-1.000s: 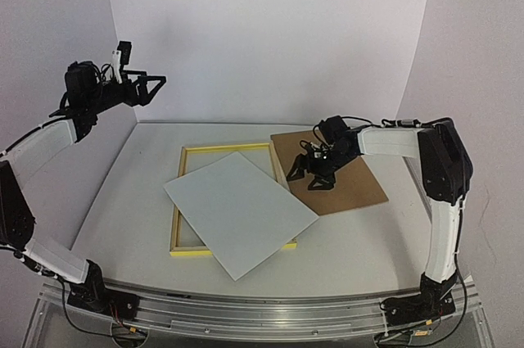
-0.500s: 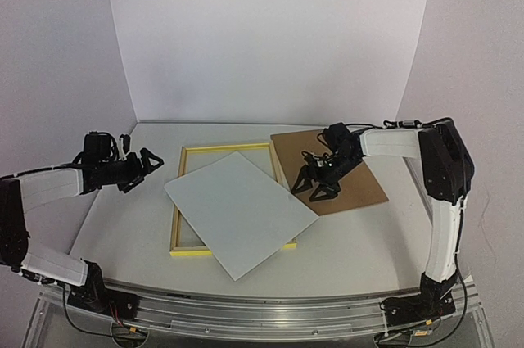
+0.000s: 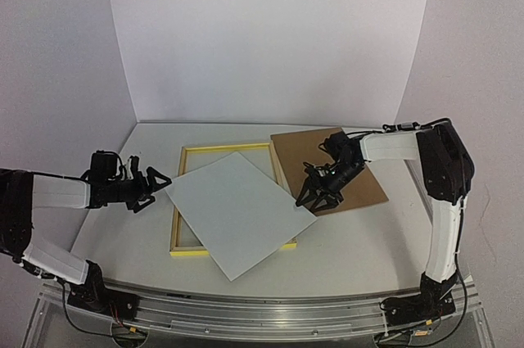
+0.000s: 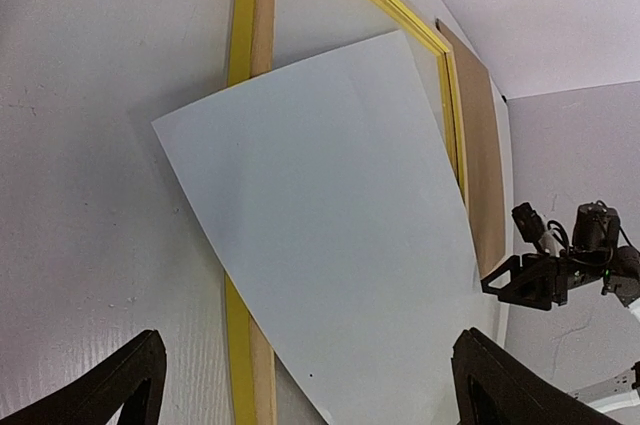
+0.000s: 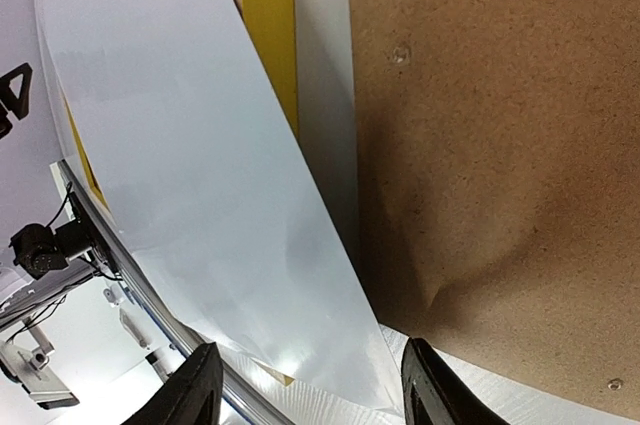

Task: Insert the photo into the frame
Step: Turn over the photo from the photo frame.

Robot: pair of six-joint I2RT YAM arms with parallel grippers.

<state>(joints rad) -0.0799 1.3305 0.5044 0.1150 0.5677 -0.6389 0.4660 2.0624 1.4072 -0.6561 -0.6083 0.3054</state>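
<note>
The photo (image 3: 237, 213) lies white back up, skewed across the frame (image 3: 182, 201), which has thin yellow edges. Its near corner sticks out past the frame's front rail. My left gripper (image 3: 158, 190) is open wide, low over the table just left of the photo's left corner. In the left wrist view, the photo (image 4: 330, 245) fills the space ahead of that gripper (image 4: 305, 395). My right gripper (image 3: 315, 196) is open at the photo's right corner, over the edge of the brown board. In the right wrist view, its fingers (image 5: 195, 390) straddle that corner of the photo (image 5: 190, 175).
A brown backing board (image 3: 360, 168) lies flat right of the frame, under my right wrist. White walls close in the back and both sides. The metal rail (image 3: 262, 315) that carries both arm bases runs along the near edge.
My left arm has swung down from high on the left to table height beside the photo. My right gripper has slid off the board toward the photo's right corner, its jaws narrowing.
</note>
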